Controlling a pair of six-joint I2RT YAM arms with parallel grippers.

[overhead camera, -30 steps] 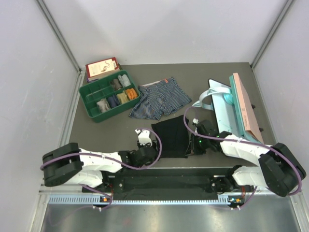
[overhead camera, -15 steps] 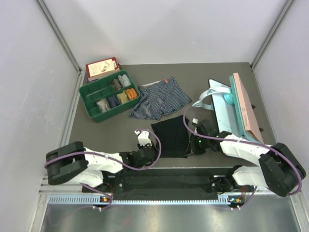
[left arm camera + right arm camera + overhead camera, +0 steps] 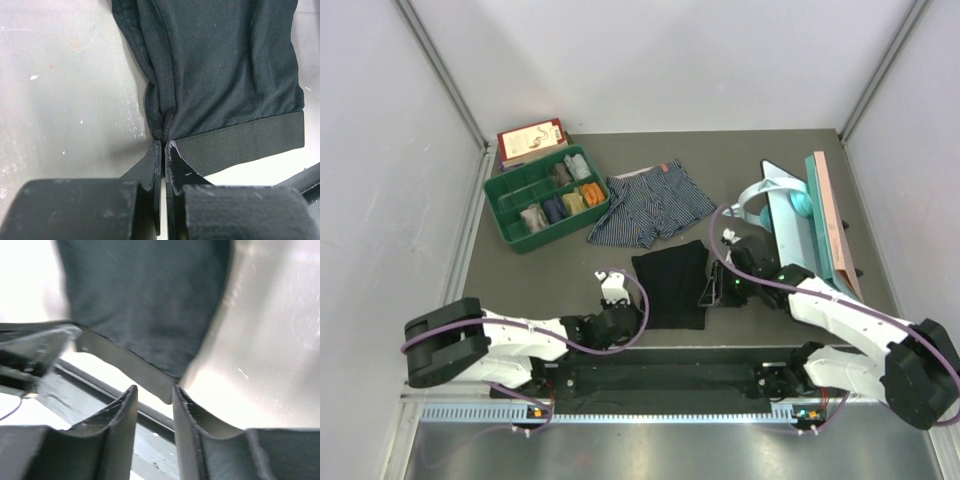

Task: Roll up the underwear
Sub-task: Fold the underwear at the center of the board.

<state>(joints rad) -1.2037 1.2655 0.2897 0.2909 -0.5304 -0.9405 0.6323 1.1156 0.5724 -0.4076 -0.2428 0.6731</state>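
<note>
The black underwear (image 3: pixel 670 287) lies flat near the table's front edge, with its waistband toward the arms. My left gripper (image 3: pixel 640 320) is shut on its near left corner; in the left wrist view the gripper (image 3: pixel 164 144) pinches bunched black cloth (image 3: pixel 215 75) where the waistband starts. My right gripper (image 3: pixel 706 296) stands open at the underwear's right edge. In the right wrist view the gripper (image 3: pixel 154 392) has a gap between its fingers, and the waistband corner of the black underwear (image 3: pixel 145 300) lies just beyond the tips. The striped underwear (image 3: pixel 650 208) with a small orange-red tag lies spread behind.
A green compartment tray (image 3: pixel 494 208) with several rolled items sits at the back left, with a red and white box (image 3: pixel 531 138) behind it. A teal and pink board (image 3: pixel 810 230) stands on edge along the right side, close to my right arm.
My left gripper has closed on the black underwear's near left corner. My right gripper has opened, let go of the cloth and drawn back a little to the right.
</note>
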